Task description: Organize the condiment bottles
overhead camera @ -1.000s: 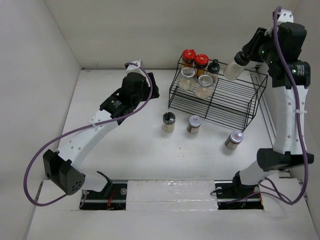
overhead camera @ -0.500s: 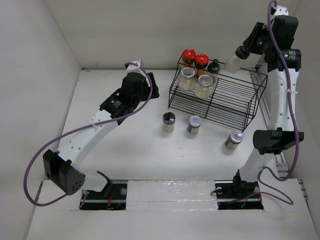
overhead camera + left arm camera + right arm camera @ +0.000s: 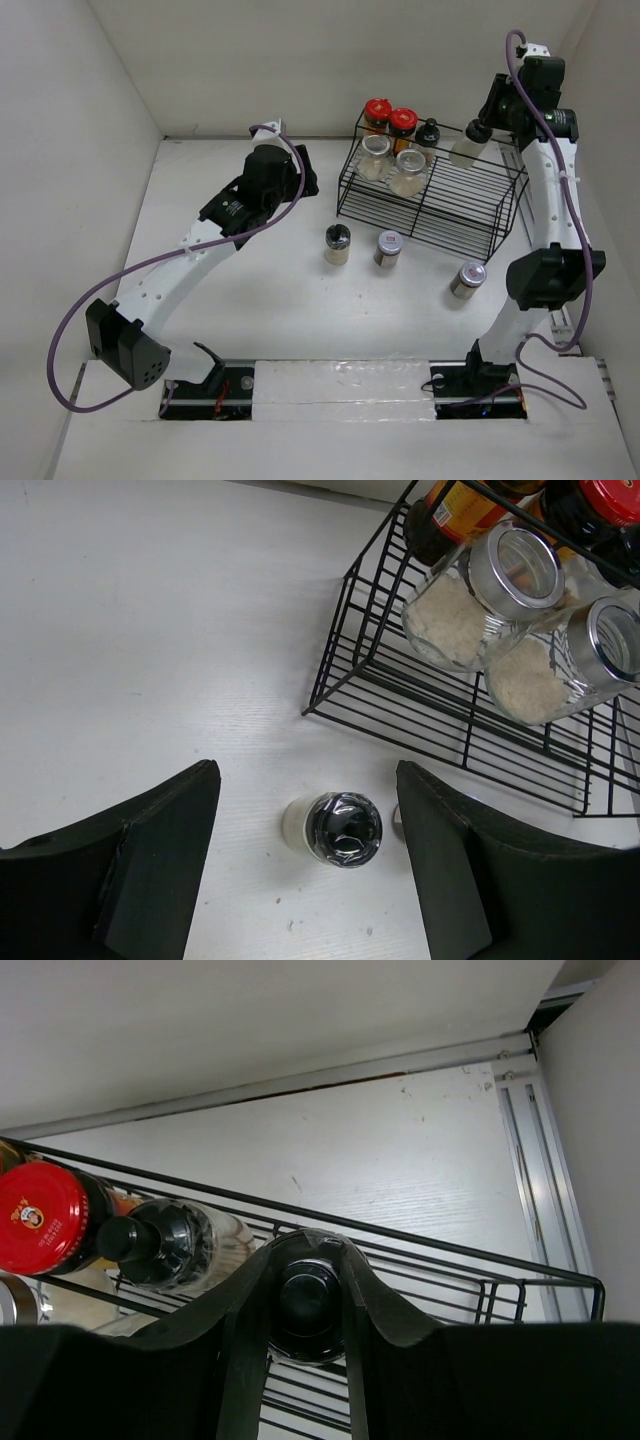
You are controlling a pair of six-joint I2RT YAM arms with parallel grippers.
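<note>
The right gripper (image 3: 308, 1260) is clamped round the top of a spice jar (image 3: 307, 1305) with a black lid. In the wrist view the lid sits between the two closed fingers. From above, the jar's long axis is tilted. The lid end points up and back toward the gripper, and the pale body slopes down and to the left, toward the back row of the wire rack (image 3: 480, 200).

Just to the left of the jar on that upper tier stands a black-capped bottle (image 3: 160, 1242), near it but not touching. A red-lidded jar (image 3: 40, 1218) stands beyond that. I judge the free spot to be the bare wires directly below and slightly left of the jar's base. The move therefore turns on bringing the jar upright before it goes down, so that it lands beside the black cap and not against it.

The left gripper (image 3: 305, 780) is wide open and holds nothing. It hovers over a dark-lidded jar (image 3: 333, 830) standing on the tabletop (image 3: 150, 630) in front of the rack. It is the nearer arm for that jar.
</note>
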